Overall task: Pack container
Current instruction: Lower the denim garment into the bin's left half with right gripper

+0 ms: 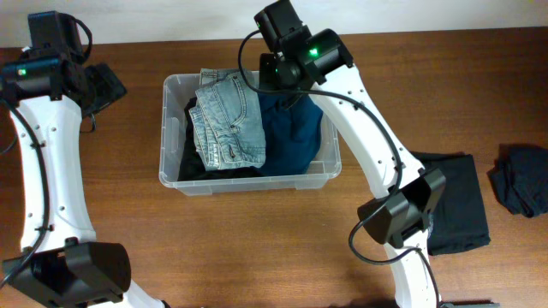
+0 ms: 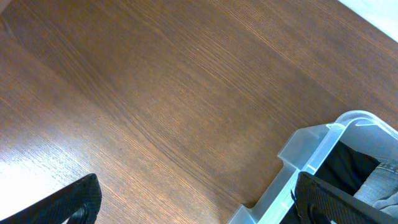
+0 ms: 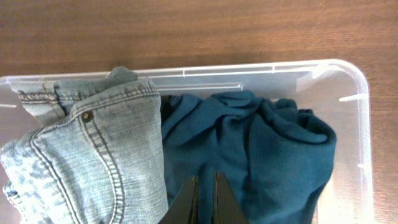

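Note:
The container [image 1: 248, 181] is a clear plastic bin at the table's middle, also in the right wrist view [image 3: 249, 67]; its corner shows in the left wrist view [image 2: 311, 155]. Inside lie folded light-blue jeans [image 1: 227, 120] [image 3: 87, 149], a teal garment [image 1: 291, 137] [image 3: 267, 143] and black cloth [image 1: 184, 145]. My right gripper [image 3: 206, 180] is above the teal garment, its jaws shut with nothing between them. My left gripper [image 2: 199, 202] stands wide open over bare wood to the left of the bin [image 1: 107, 85], holding nothing.
A folded black garment [image 1: 458, 201] lies on the table to the right of the bin, partly under my right arm. A dark bundled garment [image 1: 522, 178] sits near the right edge.

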`<state>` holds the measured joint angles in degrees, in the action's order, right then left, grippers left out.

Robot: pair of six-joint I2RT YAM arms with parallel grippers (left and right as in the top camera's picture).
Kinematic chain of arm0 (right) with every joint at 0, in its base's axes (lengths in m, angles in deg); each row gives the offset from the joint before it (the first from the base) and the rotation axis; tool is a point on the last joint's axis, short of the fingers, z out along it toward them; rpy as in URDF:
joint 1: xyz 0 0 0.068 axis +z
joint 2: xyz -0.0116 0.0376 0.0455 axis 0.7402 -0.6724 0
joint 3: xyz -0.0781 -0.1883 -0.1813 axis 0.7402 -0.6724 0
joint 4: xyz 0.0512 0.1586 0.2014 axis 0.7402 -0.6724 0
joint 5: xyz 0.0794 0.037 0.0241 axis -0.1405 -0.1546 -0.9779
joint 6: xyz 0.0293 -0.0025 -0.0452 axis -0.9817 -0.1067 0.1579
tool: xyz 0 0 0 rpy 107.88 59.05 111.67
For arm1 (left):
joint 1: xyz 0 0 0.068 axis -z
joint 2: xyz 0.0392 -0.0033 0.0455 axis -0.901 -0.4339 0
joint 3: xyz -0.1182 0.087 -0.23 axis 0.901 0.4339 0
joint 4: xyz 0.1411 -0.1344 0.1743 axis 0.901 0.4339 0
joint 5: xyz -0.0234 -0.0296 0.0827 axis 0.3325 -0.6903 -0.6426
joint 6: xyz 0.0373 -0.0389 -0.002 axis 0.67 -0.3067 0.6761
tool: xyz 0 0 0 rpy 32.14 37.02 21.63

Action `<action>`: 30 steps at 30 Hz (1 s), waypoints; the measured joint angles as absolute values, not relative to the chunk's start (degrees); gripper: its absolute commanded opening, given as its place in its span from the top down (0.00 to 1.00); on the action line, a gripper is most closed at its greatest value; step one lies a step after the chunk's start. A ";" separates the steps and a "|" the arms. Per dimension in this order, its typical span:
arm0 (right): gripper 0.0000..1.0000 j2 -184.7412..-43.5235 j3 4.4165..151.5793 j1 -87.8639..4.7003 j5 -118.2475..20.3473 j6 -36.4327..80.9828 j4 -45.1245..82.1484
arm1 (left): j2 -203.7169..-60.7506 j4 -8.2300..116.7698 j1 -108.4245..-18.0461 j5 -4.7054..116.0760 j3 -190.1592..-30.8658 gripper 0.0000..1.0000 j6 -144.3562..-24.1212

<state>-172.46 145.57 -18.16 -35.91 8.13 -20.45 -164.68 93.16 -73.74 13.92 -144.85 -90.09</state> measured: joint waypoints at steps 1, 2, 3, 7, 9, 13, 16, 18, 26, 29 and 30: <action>0.96 -172.65 145.22 -18.21 -36.52 8.16 -20.25 | -164.68 93.16 -73.74 13.92 -144.85 0.01 -90.09; 0.96 -172.92 144.91 -18.21 -37.09 8.11 -20.05 | -164.68 93.16 -73.74 13.92 -144.85 0.01 -90.09; 0.96 -173.29 144.41 -18.21 -37.97 8.13 -19.79 | -164.68 93.16 -73.74 13.92 -144.85 0.01 -90.09; 0.96 -175.45 143.25 -18.21 -41.07 8.13 -18.37 | -164.68 93.16 -73.74 13.92 -144.85 0.01 -90.09; 0.96 -176.41 142.77 -18.21 -42.29 8.09 -17.98 | -164.68 93.16 -73.74 13.92 -144.85 0.01 -90.09; 0.96 -178.12 142.53 -18.21 -44.79 8.13 -17.32 | -164.68 93.16 -73.74 13.92 -144.85 0.00 -90.09; 0.96 -178.91 142.42 -18.14 -47.19 8.11 -15.92 | -164.68 93.16 -73.74 13.92 -144.85 0.01 -90.09; 0.96 -179.21 142.14 -18.01 -48.44 8.09 -15.18 | -164.68 93.16 -73.74 13.92 -144.85 0.01 -90.09; 0.96 -181.22 141.46 -15.78 -49.62 8.05 -13.74 | -164.68 93.16 -73.74 13.92 -144.85 0.01 -90.09; 0.96 -181.79 141.02 -14.88 -49.66 7.48 -13.69 | -164.68 93.16 -73.74 13.92 -144.85 0.01 -90.09; 0.96 -181.88 140.91 -14.73 -49.70 7.26 -13.69 | -164.68 93.16 -73.74 13.92 -144.85 0.01 -90.09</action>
<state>-181.88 140.91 -14.73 -49.70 7.26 -13.69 -164.68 93.16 -73.74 13.92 -144.85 -90.09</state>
